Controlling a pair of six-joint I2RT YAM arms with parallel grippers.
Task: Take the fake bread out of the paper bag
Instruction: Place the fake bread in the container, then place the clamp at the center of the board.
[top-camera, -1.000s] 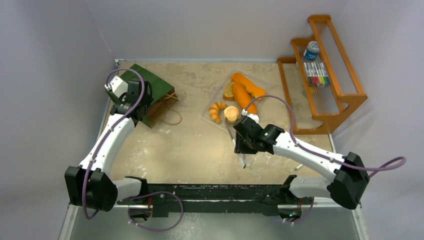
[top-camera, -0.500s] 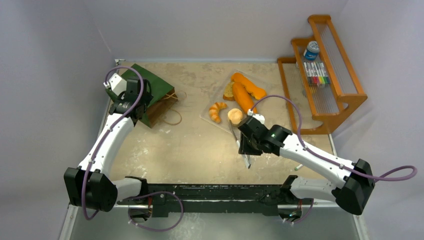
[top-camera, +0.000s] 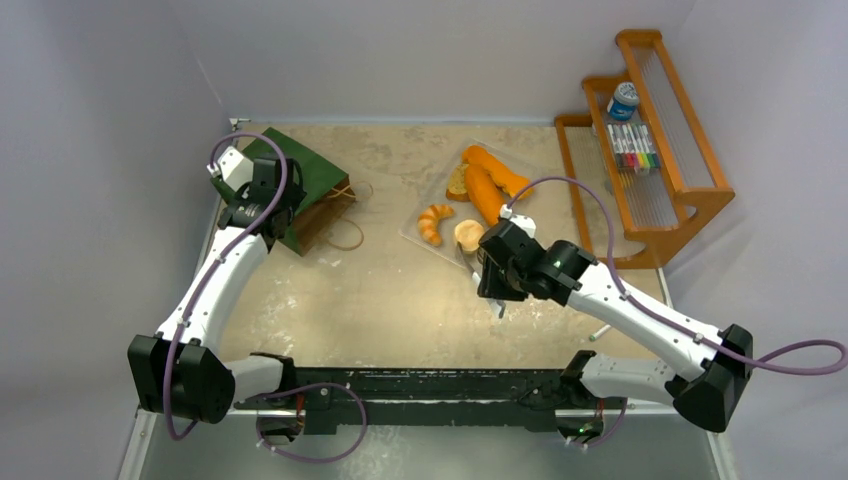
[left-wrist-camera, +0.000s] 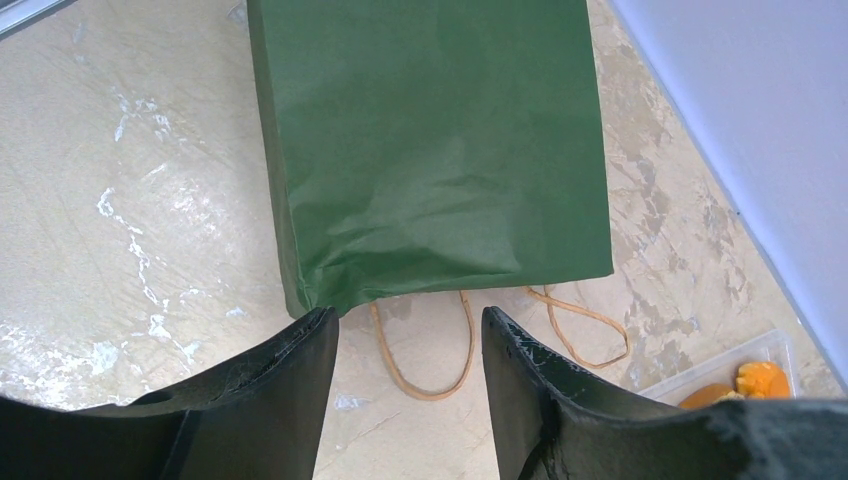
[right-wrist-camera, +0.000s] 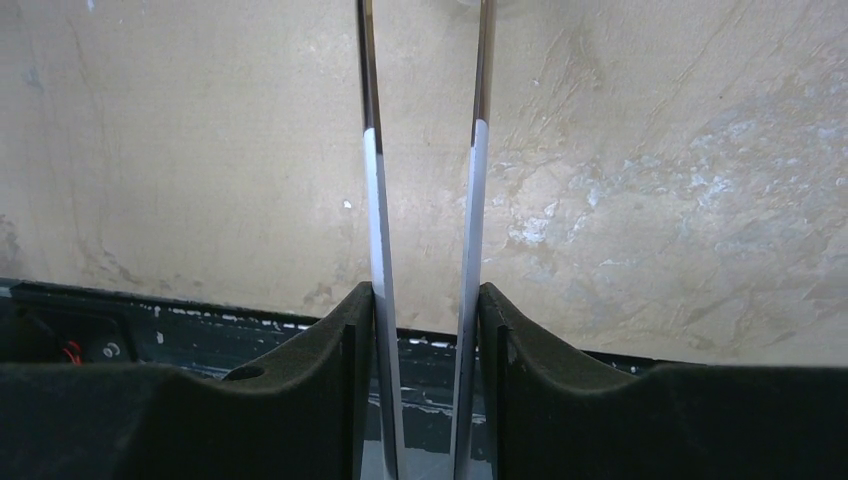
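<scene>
Bread (top-camera: 487, 192) sits on the tray (top-camera: 410, 236); bag (top-camera: 320, 180) looks puffed open (likely empty). Left gripper (left-wrist-camera: 408, 318) gapes; right gripper (right-wrist-camera: 425, 295) clamps tongs (right-wrist-camera: 375, 200).

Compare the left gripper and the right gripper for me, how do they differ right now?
The left gripper stands open with nothing between its fingers; the right gripper is shut on the metal tongs. The left gripper hangs over the mouth end of the green paper bag; the right gripper sits over the table beside the fake bread. Both have black fingers.
</scene>
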